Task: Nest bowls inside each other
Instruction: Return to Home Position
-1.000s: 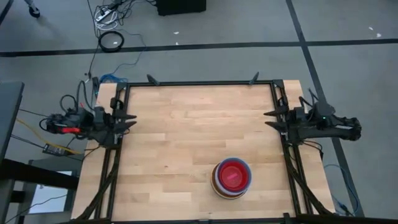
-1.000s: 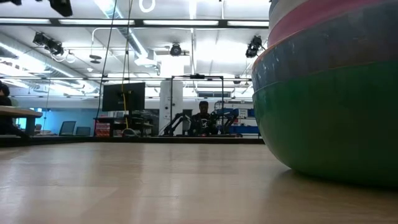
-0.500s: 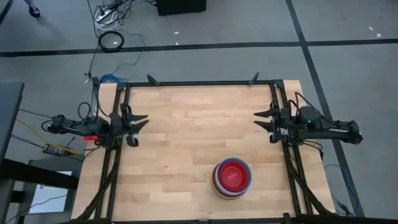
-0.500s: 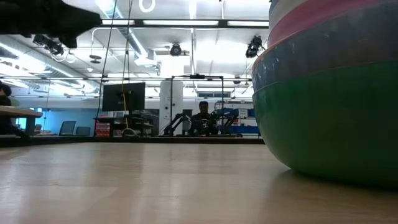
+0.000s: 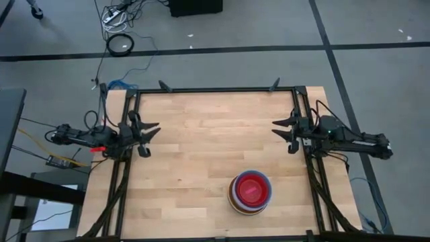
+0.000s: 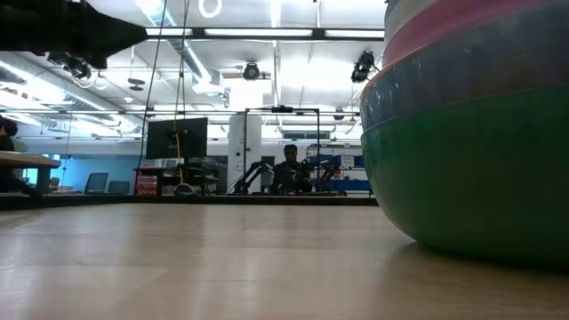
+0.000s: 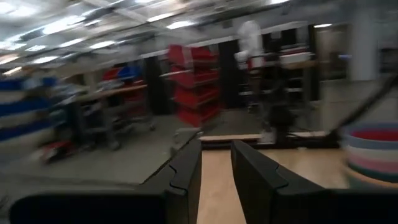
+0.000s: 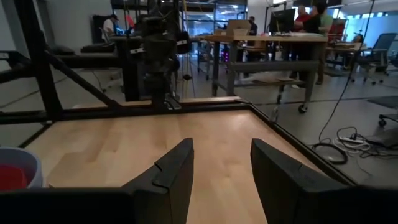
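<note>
The bowls stand nested in one stack (image 5: 250, 192) on the wooden table, near its front edge and right of the middle. A red bowl (image 5: 250, 188) lies innermost. In the low view the stack (image 6: 471, 133) rests on the underside of its green outer bowl. My left gripper (image 5: 151, 132) is open at the table's left edge, pointing inward, far from the stack (image 7: 373, 152). My right gripper (image 5: 277, 129) is open at the right edge, also pointing inward, with the stack (image 8: 15, 171) off to its side. Nothing is between the fingers of either gripper (image 7: 216, 163) (image 8: 221, 155).
A dark metal frame (image 5: 215, 89) runs along the table's far and side edges. Bare wood (image 5: 215, 134) lies between the two grippers. A person (image 6: 289, 164) sits in the room beyond the far edge. Cables (image 5: 119, 44) lie on the floor behind the table.
Both arms have sunk and flattened out. Each gripper has come a little inward over its own table edge, the left toward the right and the right toward the left. The bowl stack has stayed in place.
</note>
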### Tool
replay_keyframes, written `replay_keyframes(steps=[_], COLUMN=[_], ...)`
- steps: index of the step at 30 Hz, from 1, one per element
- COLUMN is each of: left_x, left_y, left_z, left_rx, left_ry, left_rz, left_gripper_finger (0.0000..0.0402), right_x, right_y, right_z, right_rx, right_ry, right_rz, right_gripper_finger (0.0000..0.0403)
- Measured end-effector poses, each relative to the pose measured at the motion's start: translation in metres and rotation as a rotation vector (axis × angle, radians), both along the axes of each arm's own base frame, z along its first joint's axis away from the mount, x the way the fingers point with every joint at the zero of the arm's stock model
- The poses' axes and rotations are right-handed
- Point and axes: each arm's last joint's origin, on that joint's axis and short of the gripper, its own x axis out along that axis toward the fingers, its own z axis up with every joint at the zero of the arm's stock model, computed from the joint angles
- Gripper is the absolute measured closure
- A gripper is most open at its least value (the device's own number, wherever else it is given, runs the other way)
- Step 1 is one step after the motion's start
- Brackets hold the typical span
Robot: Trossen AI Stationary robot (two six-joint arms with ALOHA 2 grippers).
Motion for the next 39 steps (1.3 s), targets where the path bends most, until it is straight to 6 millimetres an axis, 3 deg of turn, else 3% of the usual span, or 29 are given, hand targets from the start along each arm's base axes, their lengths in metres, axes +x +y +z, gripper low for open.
replay_keyframes(steps=[9,17,25,27,30,35,39], left_x=[0.001,0.002,0.001,0.000,-0.003,-0.016,-0.031], left_y=[-0.007,-0.002,-0.003,-0.004,-0.004,-0.001,-0.001], left_z=[0.001,-0.006,0.002,0.004,0.014,0.046,0.075], left_rx=[0.021,-0.012,-0.121,-0.141,-0.173,-0.175,-0.141], left_ry=[-0.022,0.049,-0.061,-0.091,-0.200,-0.308,-0.284], left_rz=[-0.231,-0.081,-0.135,-0.172,-0.227,-0.258,-0.360], left_gripper_finger=[0.0306,0.0306,0.0306,0.0306,0.0306,0.0306,0.0306], right_x=[0.000,-0.002,-0.002,-0.001,-0.001,-0.008,-0.023], right_y=[-0.004,-0.010,-0.010,-0.008,-0.003,-0.001,0.004], right_z=[0.000,-0.001,-0.002,-0.001,0.007,0.027,0.056], right_rx=[0.050,-0.024,0.165,0.183,0.151,0.163,0.165], right_ry=[-0.013,0.023,-0.015,-0.029,-0.086,-0.140,-0.146], right_rz=[-0.008,-0.075,-0.069,0.013,0.187,0.206,0.234], right_gripper_finger=[0.0254,0.0254,0.0254,0.0254,0.0254,0.0254,0.0254])
